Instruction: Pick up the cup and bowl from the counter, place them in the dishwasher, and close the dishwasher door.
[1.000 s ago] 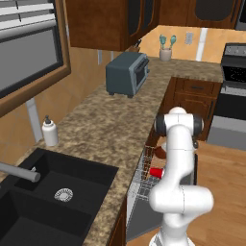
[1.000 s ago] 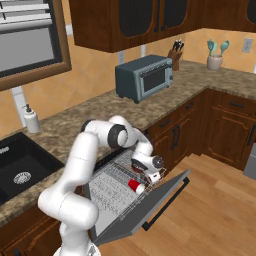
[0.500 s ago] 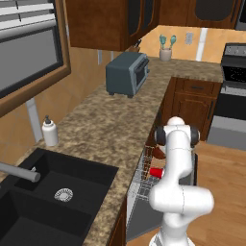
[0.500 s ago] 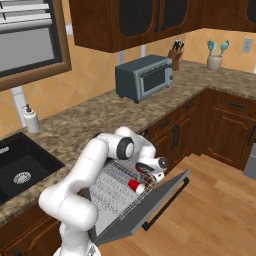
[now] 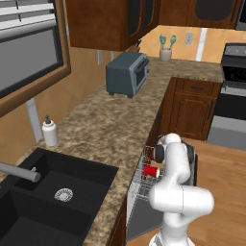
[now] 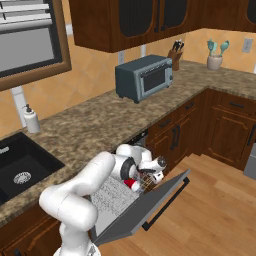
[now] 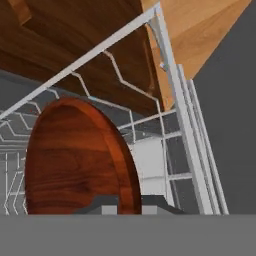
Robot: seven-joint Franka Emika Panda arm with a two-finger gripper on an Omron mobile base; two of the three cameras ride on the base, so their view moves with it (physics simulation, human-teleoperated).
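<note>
The end effector is nearly closed, pinching the rim of the bowl and holding it on edge, probably so it can slip between the wires of the dishwasher rack. In the hand view the bowl sits just inside the rack's corner. The cup already lies in the rack, on the sink side of the end effector. The dishwasher door hangs open below the rack, leaving room to load. The bowl is not yet released, and the door remains to be shut.
</note>
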